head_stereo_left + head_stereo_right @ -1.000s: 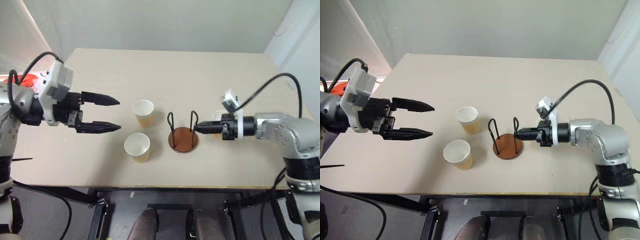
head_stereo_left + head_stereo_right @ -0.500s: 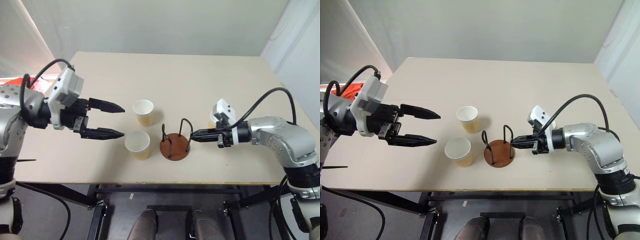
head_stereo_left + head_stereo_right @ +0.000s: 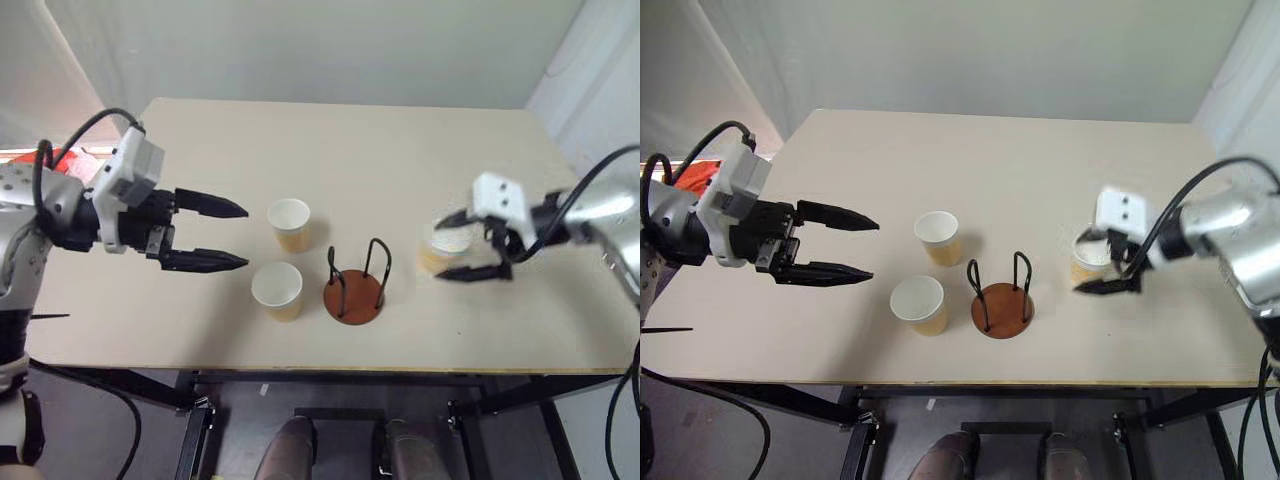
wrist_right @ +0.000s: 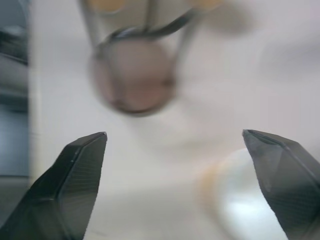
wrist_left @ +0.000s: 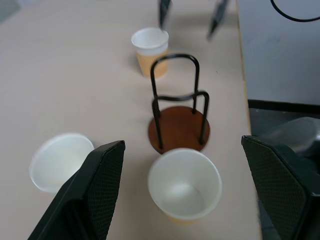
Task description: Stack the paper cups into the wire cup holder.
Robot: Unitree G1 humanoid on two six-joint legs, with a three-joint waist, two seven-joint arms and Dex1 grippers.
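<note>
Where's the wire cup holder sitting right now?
In the head views the wire cup holder stands empty near the table's front edge, just right of the nearer paper cup, with the third paper cup further right.

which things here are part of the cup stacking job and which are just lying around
Job: three paper cups; wire cup holder; left end effector and right end effector, both open.
Lying about: red-orange object off the table's left edge.
</note>
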